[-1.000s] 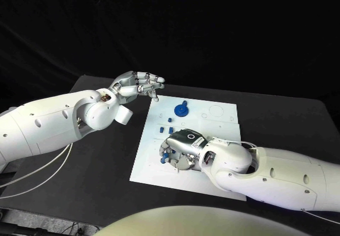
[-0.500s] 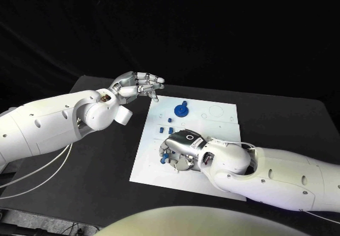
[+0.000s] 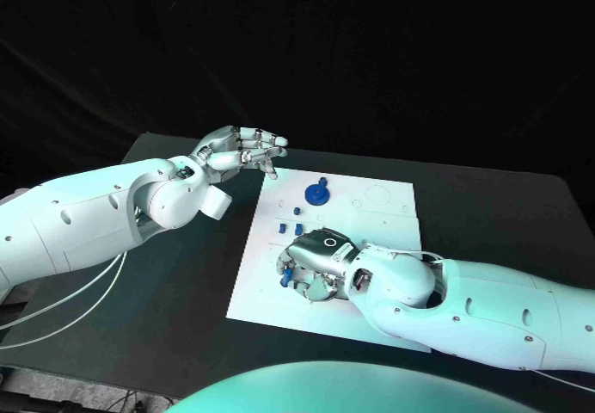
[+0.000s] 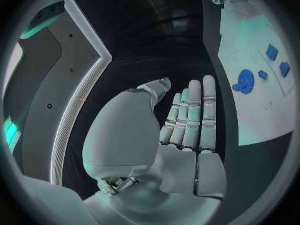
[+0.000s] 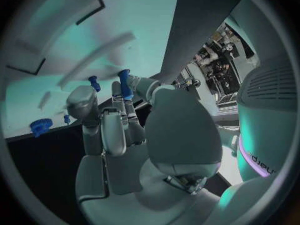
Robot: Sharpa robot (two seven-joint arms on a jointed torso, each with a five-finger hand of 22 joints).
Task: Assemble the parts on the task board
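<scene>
Head view: the task board lies mid-worktop. The right hand, low over the board's near left part, pinches a small blue part in its fingers. The left hand hovers beyond the far left corner, fingers straight, side by side, empty. A blue geared part stands at the far end.

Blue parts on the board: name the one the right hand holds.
The blue peg pinched in the right hand; the round geared part lies free.

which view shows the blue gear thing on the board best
The head view: the blue gear stands unobstructed near the task board's far end. The left wrist view shows it larger but curved by the lens; the right wrist view catches it edge-on, far past the right hand.
</scene>
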